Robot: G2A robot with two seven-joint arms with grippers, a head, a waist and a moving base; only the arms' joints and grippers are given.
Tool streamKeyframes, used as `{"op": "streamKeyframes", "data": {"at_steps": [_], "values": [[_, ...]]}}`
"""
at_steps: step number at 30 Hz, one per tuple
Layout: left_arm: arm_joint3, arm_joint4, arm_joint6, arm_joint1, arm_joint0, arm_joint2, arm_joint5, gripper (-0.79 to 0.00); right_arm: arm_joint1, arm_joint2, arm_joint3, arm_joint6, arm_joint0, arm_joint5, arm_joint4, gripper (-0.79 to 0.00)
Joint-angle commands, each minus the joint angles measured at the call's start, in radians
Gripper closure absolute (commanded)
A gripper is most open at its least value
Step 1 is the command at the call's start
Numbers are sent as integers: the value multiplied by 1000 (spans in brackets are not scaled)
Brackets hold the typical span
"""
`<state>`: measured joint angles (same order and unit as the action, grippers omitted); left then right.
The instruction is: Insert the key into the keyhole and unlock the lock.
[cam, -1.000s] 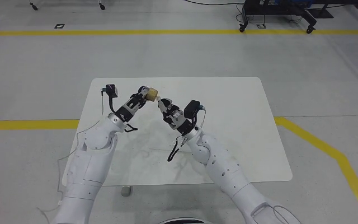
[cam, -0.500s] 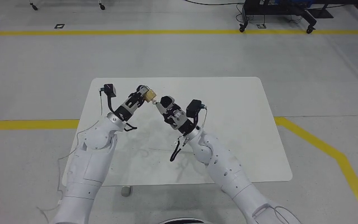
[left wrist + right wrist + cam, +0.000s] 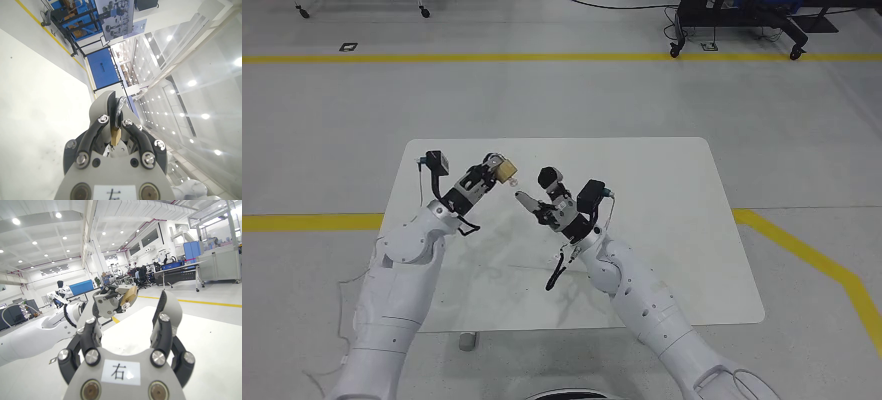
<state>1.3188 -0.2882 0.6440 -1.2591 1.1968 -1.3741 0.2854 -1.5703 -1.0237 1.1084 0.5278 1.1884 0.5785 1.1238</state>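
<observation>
The left gripper [image 3: 492, 170] is clamped on the small blocky brass padlock [image 3: 130, 293], held up off the white worktop [image 3: 662, 220]. The keyhole end faces the right gripper [image 3: 535, 187], I'd guess to keep it reachable. That one's fingers are spread wide, holding nothing, just beside the lock. The steel shackle [image 3: 119, 106] is shiny. There's a silvery bit [image 3: 125, 306] at the keyhole, can't tell if it's the key.

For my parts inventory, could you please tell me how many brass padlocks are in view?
1: the brass padlock is clamped in the left gripper, held above the white table.
</observation>
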Motion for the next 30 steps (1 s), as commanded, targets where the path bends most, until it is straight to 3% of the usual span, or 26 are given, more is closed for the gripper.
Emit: {"op": "streamKeyframes", "data": {"at_steps": [1, 5, 6, 7, 8, 11, 13, 14, 15, 22, 26, 30], "values": [[-14, -15, -4, -2, -9, 9, -16, 0, 0, 0, 0, 0, 0, 0, 0, -785], [-34, -18, -25, -6, -28, 26, -45, 0, 14, -20, 77, -8, 20, -36, 83, -785], [-36, -17, -29, -6, -32, 28, -57, 0, 22, -29, 109, -15, 30, -53, 139, -720], [-36, -16, -31, -6, -36, 31, -71, 0, 31, -35, 149, -43, 38, -71, 217, -579], [-37, -17, -28, -6, -40, 34, -94, 0, 41, -38, 194, -90, 48, -76, 300, -576], [-32, -10, -33, -6, -53, 39, -144, 0, 71, -54, 338, -256, 87, -78, 536, -748], [-26, -10, -33, -5, -59, 42, -161, 0, 85, -62, 429, -362, 111, -65, 649, -720], [-24, -10, -35, -6, -60, 43, -170, 0, 92, -65, 467, -397, 124, -49, 686, -779], [-21, -9, -37, -5, -61, 45, -177, 0, 97, -72, 501, -422, 137, -49, 716, -785], [1, 25, -15, -2, -61, 61, -240, 0, 121, -77, 607, -508, 179, -61, 892, -650], [14, 23, -3, 0, -54, 67, -269, 0, 123, -51, 575, -535, 156, -98, 958, -385], [20, 25, -9, 0, -50, 73, -275, 0, 120, -29, 532, -516, 128, -140, 957, -286]]}}
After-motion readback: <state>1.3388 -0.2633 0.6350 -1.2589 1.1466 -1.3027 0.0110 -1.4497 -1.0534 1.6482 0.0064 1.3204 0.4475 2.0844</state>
